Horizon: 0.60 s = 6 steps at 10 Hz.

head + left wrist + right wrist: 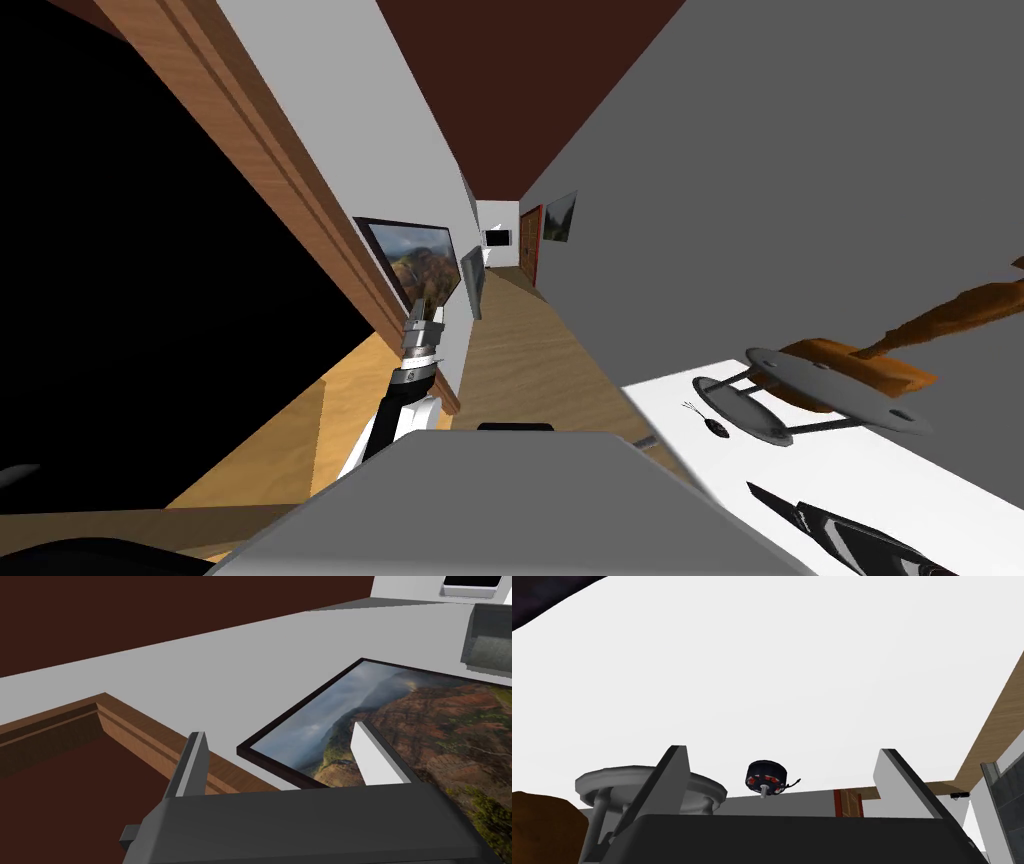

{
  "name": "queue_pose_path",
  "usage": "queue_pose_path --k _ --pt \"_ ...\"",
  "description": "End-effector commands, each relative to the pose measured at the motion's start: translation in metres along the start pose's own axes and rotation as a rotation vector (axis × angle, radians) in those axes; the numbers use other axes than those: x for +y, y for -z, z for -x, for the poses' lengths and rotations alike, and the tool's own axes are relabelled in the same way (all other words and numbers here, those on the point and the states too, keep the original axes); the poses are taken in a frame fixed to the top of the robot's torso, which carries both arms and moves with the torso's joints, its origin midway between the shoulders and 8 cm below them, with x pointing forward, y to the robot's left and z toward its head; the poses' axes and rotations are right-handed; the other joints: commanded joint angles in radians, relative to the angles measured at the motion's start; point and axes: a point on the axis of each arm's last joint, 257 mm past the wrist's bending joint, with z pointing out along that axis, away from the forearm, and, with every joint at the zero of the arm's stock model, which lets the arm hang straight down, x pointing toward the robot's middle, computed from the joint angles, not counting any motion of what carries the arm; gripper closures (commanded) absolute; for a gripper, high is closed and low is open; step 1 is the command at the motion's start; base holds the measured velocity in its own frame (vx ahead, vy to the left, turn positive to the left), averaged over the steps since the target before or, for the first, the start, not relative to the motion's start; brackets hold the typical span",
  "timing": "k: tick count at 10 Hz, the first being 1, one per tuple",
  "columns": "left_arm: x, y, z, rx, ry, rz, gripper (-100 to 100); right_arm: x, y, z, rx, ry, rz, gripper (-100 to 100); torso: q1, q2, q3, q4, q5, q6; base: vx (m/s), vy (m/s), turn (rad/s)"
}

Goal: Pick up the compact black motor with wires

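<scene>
Resting on the white bench (900,470), the compact black motor (716,428) lies at roughly 2 o'clock from the robot, near the bench's edge, with its thin wires fanned toward 10 o'clock of its body. A grey two-disc stand (790,395) stands just beside the motor at 2 o'clock, and a brown wooden object (860,365) lies beyond the stand. The right gripper (783,750) is spread wide and holds nothing. Its wrist camera shows the motor (766,776) between the two fingers, apart from both, with red windings and a short shaft visible. The left gripper (422,315) is raised at 11 o'clock, fingers likewise apart and empty.
</scene>
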Motion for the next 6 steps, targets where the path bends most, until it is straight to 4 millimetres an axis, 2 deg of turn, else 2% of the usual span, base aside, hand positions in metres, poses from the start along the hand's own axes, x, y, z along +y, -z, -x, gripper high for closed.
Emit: queue_pose_path --k 1,6 --pt "0.0 0.0 0.0 0.0 0.0 0.0 0 -0.016 0.009 -0.015 0.058 0.021 -0.032 -100 0.0 0.0 0.0 0.0 0.0 0.0 -0.045 -0.043 0.447" --pt "0.0 0.0 0.0 0.0 0.0 0.0 0 -0.049 0.035 -0.057 0.201 0.051 -0.097 -100 0.0 -0.001 0.0 0.0 0.0 0.0 -0.043 -0.031 0.432"
